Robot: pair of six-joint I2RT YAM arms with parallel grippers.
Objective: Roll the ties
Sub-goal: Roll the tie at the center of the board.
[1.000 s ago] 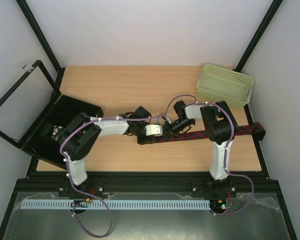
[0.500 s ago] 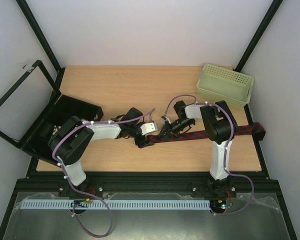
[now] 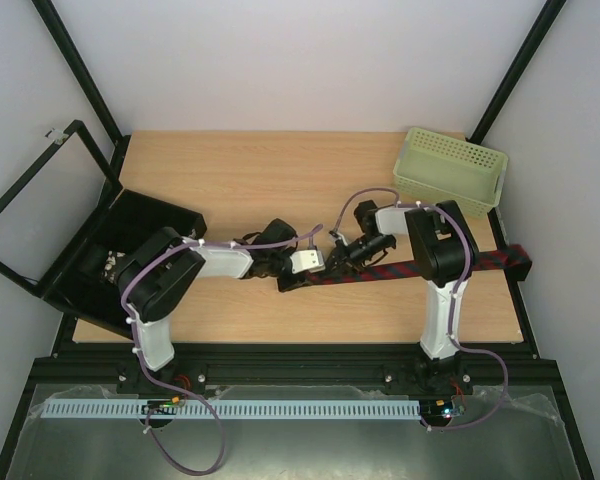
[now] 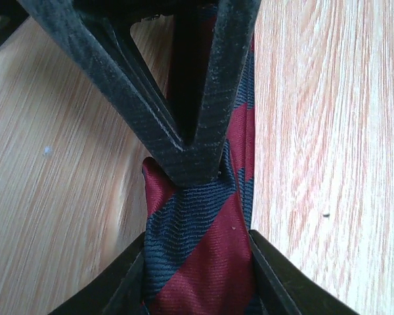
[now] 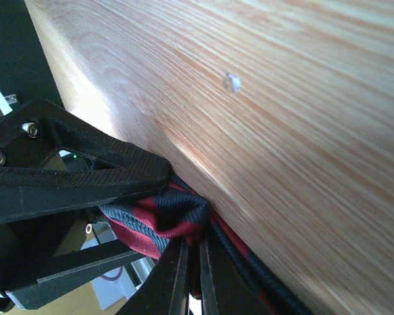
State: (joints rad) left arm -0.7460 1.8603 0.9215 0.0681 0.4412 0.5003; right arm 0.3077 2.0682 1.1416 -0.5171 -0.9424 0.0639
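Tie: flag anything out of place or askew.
The tie lies slanted across the table, and its right end hangs past the table's right edge. Its other end is bunched up where the left pincer and right pincer meet.

Table (image 3: pixel 240 180) open beyond tie (image 3: pixel 380 272) — basket (image 3: pixel 450 172) right

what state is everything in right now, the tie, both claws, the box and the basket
tie, unrolled along the table, right end over the edge, left end bunched between the claws
left claw, straddles the tie end; grip unclear
right claw, shut on the tie end
black box, lid open
basket, upright at the far right corner
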